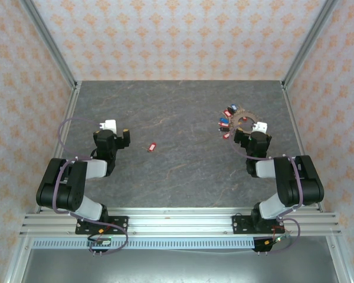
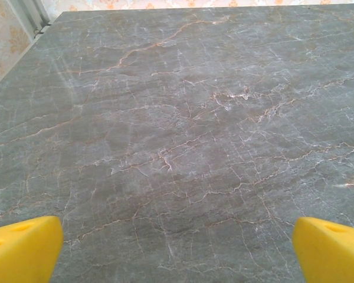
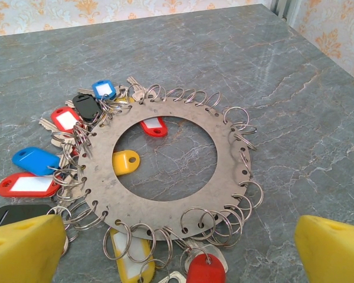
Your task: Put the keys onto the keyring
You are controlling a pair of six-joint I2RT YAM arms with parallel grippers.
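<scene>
My right fingers (image 3: 29, 247) gape just short of the keyring (image 3: 230, 153); my left fingers (image 2: 23, 247), also apart, should pinch the stray red key (image 1: 153, 147) by its tag.

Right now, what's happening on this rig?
Nothing is being handled yet: both arms have open claws and hold nothing. The right claw faces the keyring, which has many tagged keys clustered at its rim. The left claw is over bare table. One red key lies loose mid-table, to the left claw's right, not on the keyring.
</scene>
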